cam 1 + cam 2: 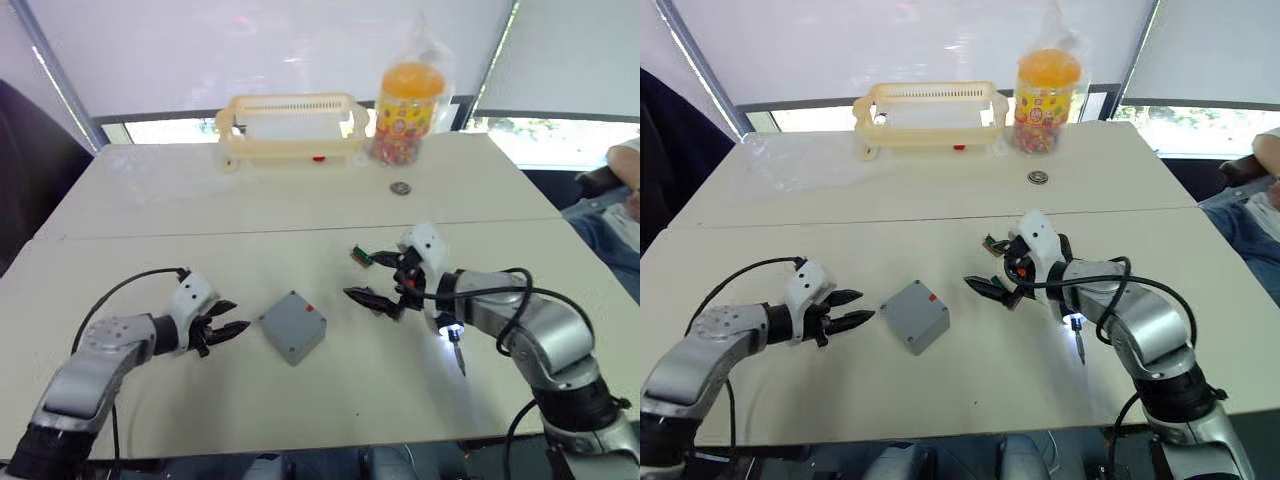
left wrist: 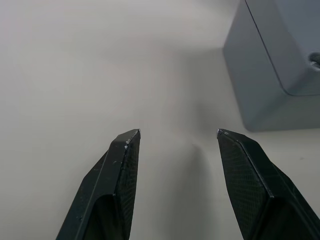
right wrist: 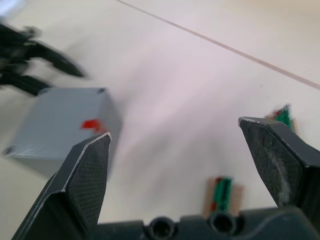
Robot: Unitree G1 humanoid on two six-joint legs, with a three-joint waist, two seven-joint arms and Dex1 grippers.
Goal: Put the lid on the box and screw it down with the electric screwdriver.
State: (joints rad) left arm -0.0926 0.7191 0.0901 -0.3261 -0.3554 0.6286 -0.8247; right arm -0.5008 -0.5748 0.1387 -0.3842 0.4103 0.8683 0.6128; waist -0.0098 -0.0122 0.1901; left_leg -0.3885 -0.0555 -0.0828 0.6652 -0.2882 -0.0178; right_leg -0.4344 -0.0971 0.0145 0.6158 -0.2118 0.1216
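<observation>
The grey box with a small red mark sits in the middle of the near table half. A flat grey lid with corner holes covers its top. My left gripper is open just left of the box, fingertips a short way off its side. On the other side, my right gripper stands open above the table, nothing between its fingers. The electric screwdriver lies under my right forearm with a light glowing near its bit. Most of its body is hidden.
Two small green-and-brown pieces lie by my right gripper. At the far edge are a yellow basket and an orange-lidded jar in a plastic bag, with a small round metal thing nearer. A person sits at the right.
</observation>
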